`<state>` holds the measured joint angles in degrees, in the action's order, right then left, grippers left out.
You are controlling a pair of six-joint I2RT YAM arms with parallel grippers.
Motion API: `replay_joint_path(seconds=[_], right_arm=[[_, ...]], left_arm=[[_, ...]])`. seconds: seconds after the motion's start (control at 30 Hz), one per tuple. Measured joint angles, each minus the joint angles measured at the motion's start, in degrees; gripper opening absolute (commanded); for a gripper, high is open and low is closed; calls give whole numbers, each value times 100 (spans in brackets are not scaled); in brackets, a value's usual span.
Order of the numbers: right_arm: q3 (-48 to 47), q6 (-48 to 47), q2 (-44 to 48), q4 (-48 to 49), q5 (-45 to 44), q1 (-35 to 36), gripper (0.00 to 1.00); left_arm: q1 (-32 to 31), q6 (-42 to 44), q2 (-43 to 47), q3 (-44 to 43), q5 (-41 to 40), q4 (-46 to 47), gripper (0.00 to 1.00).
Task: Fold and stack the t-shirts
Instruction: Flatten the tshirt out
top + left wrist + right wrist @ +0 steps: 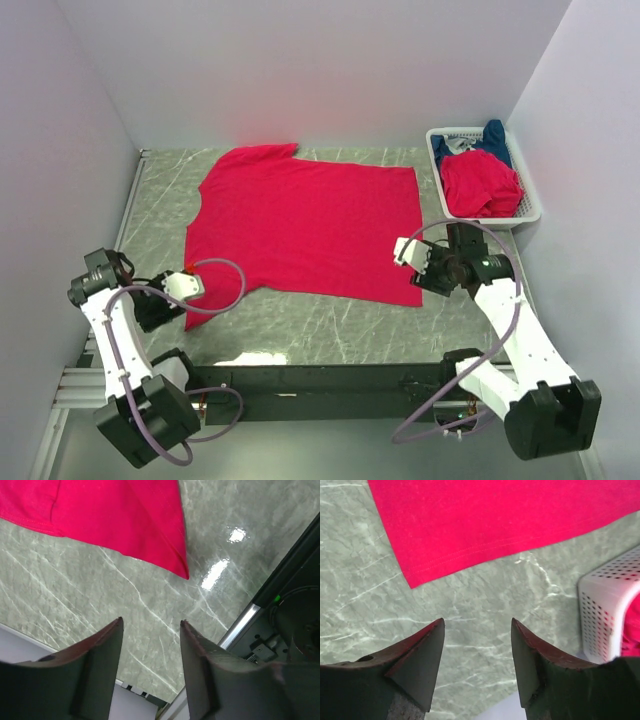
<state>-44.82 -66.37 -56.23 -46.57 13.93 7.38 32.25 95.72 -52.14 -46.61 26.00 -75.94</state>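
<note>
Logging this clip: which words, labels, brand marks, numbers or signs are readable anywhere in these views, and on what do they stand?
There is no readable text in any view.
The spread red t-shirt is plain, with no print.
The white basket bears no label.
The table shows only stone veining.

A t-shirt [305, 225] is lying spread flat on the middle of the counter [330, 330], its neck pointing left and its hem pointing right, with one sleeve reaching toward the far-left corner. A basket [530, 215] is sitting at the far-right corner of the counter, well apart from the hem. Inside it, one bunched t-shirt [480, 185] is filling the near part, and another t-shirt [490, 140] is lying behind it against the far rim. The left gripper [185, 287] is sitting just beside the spread shirt's near-left corner. The right gripper [405, 250] is sitting by its near-right corner, between the hem and the basket.
</note>
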Motion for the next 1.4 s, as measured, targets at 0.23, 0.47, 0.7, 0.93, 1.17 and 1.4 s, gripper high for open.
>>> replay_joint_path(seconds=[0.23,0.47,0.7,0.93,1.17,1.4], right_arm=[[-789,605,-826,-431,87,0,41],[-2271,2218,-3156,-734,313,4,33],[-2389,3145,-3792,-1128,415,4,30],[-2428,3464,-3884,-1226,411,4,28],[-2430,3530,-3884,-1228,367,-20,28],[-2428,3526,-3884,-1261,345,-55,27]], left_arm=[[-332,-636,-1062,-726,356,26,52],[-1971,-2778,-2299,-859,501,962,54],[-2929,-4557,-2955,-824,393,2273,57],[-3279,-5193,-3545,-826,157,3108,53],[-3488,-5362,-3958,-828,44,3486,50],[-3624,-5453,-4146,-898,4,3582,27]])
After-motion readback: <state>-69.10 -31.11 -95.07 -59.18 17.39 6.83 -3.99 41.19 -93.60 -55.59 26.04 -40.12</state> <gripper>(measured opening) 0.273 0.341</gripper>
